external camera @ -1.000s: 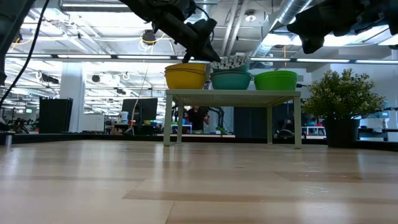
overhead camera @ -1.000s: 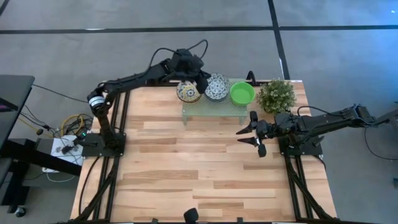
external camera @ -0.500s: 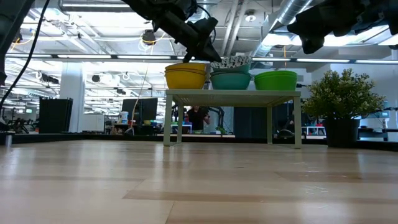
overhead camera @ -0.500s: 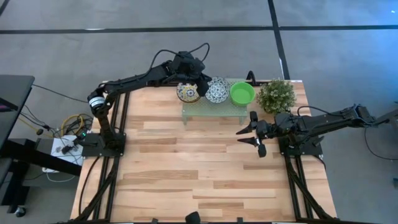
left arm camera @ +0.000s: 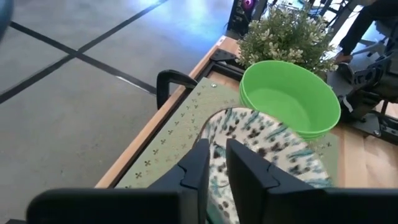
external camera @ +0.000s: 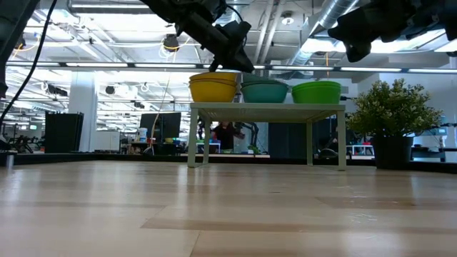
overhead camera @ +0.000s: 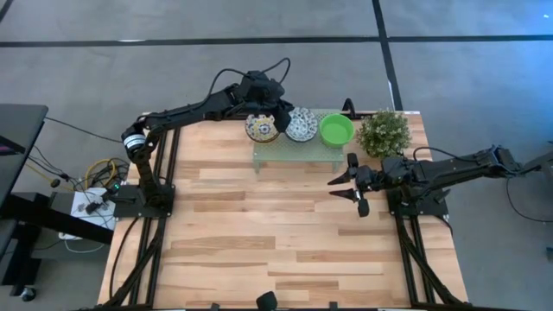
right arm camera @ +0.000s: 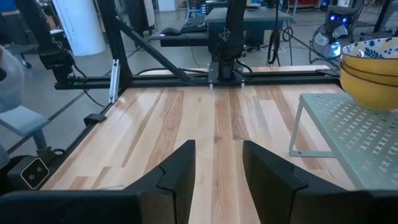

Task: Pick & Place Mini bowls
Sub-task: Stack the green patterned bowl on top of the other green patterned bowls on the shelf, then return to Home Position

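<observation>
Three stacks of small round mini bowls are sitting in a row on the pale-green mesh rack [overhead camera: 298, 149] at the table's twelve o'clock edge; the middle stack, white with a dense blue pattern inside [overhead camera: 301, 125], is lying between a blue-and-yellow patterned stack [overhead camera: 261, 129] toward nine o'clock and the plain bright green stack [overhead camera: 336, 130] toward three o'clock; in the low view their outsides are showing yellow [external camera: 212, 86], teal [external camera: 265, 91] and green [external camera: 316, 91].

The left gripper [overhead camera: 283, 115] is hovering at the middle stack's rim on its ten o'clock side; its dark fingers [left arm camera: 205, 163] are standing narrowly apart astride the top patterned bowl's rim [left arm camera: 264, 151]; whether they are pinching it I cannot tell.

The right gripper [overhead camera: 350, 183] is waiting over the light wooden table [overhead camera: 259, 233] toward three o'clock, well apart from the rack, its jaws spread and holding nothing; a small bushy potted plant [overhead camera: 384, 132] is standing just beside the green stack.
</observation>
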`<action>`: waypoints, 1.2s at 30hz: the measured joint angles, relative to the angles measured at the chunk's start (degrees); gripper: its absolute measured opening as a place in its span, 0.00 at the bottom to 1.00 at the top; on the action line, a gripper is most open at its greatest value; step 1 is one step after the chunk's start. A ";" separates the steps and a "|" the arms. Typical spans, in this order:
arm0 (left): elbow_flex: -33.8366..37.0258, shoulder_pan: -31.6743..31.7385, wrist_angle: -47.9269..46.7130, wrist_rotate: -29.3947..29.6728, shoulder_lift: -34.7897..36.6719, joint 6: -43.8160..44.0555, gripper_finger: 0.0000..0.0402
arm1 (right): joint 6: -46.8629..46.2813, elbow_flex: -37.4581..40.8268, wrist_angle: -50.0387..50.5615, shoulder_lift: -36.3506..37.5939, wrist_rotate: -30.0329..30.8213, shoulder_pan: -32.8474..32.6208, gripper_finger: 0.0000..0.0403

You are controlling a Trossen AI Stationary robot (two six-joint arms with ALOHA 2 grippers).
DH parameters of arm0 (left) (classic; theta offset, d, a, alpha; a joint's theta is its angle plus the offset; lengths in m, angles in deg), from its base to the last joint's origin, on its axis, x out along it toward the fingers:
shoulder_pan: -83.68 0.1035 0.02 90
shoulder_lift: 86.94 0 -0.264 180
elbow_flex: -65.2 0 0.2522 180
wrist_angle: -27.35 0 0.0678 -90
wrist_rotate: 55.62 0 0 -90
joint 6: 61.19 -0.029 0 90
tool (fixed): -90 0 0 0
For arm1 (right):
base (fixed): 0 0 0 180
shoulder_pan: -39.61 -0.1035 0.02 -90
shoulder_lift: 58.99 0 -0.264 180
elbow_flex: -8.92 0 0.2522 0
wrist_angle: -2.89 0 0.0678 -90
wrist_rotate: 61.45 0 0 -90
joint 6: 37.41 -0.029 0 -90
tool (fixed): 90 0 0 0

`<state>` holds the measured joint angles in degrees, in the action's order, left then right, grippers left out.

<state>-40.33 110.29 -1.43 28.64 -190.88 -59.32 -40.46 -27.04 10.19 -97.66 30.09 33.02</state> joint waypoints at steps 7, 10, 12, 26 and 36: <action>0.00 -0.02 2.10 0.04 0.41 0.06 0.22 | 0.00 0.00 0.02 0.00 0.00 -0.04 0.32; 0.00 -0.62 1.87 -0.34 3.02 -0.23 0.24 | 0.01 0.00 0.13 0.00 0.00 -0.04 0.32; 0.00 -1.43 1.10 -1.67 6.01 -0.48 0.24 | 0.00 0.00 0.18 0.00 0.00 -0.04 0.32; 24.86 -21.49 -6.57 -3.42 41.59 -9.17 0.02 | 0.00 0.00 0.43 0.02 0.00 -0.04 0.32; 53.87 -43.96 8.31 14.86 70.46 -1.61 0.02 | 0.01 0.00 0.45 0.01 0.00 -0.03 0.32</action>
<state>13.54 66.33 6.88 43.50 -120.42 -60.93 -40.45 -27.04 10.63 -97.65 30.09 32.99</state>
